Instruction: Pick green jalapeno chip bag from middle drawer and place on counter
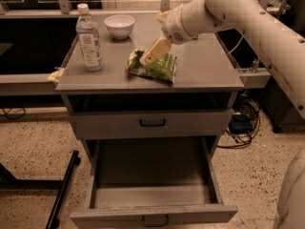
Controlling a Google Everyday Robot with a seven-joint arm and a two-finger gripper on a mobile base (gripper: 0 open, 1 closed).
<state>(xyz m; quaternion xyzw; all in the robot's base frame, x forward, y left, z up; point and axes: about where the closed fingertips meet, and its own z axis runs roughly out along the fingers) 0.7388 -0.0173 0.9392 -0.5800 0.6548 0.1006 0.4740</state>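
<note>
The green jalapeno chip bag [157,67] lies on the counter [205,70], near its front middle. My gripper [152,38] is just above the bag, at the end of the white arm that reaches in from the right. Its jaws are spread open. The lower finger [153,51] rests against the bag's top left edge and the other finger [162,16] is up and apart from it. The middle drawer [152,168] is pulled out low in front, and its grey floor is bare.
A clear water bottle [89,38] stands at the counter's left. A white bowl [119,25] sits at the back. Another grey drawer front with a black handle [152,123] is shut under the counter. Cables [243,123] lie on the floor at the right.
</note>
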